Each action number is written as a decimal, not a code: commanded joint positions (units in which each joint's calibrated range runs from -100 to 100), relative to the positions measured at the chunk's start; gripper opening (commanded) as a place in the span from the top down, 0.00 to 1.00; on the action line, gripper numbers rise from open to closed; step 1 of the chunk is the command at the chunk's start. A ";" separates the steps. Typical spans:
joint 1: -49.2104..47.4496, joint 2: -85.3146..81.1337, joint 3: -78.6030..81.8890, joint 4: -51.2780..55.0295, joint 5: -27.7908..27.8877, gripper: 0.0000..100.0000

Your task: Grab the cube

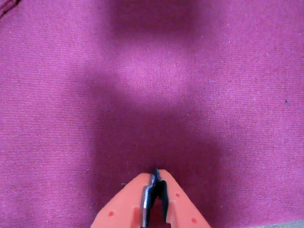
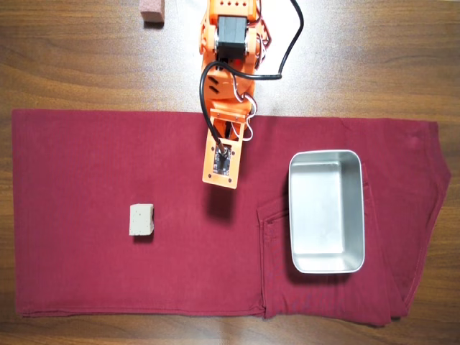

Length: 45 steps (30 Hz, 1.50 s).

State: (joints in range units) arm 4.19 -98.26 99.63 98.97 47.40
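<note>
The cube [image 2: 141,219] is small, pale grey-beige and rough. It lies on the dark red cloth [image 2: 86,158], left of centre in the overhead view. It does not show in the wrist view. My orange gripper [image 2: 220,176] hangs over the cloth's upper middle, to the right of the cube, further up the picture and well apart from it. In the wrist view the gripper [image 1: 156,174] enters from the bottom edge with its tips together, shut and empty, above bare cloth [image 1: 152,80].
A shiny metal tray [image 2: 296,215] stands empty on the cloth at the right. A reddish-brown block [image 2: 152,10] sits on the wooden table [image 2: 72,65] at the top left. The arm's base [image 2: 231,36] and cables are at top centre.
</note>
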 commanded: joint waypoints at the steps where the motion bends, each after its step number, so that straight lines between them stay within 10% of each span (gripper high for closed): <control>1: 0.71 -0.14 0.37 1.03 0.10 0.99; 37: 2.63 0.04 0.37 1.03 -0.10 1.00; 45: 23.64 6.61 -10.56 -33.36 -0.93 0.83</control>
State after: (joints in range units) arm 24.93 -97.48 98.34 74.93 48.67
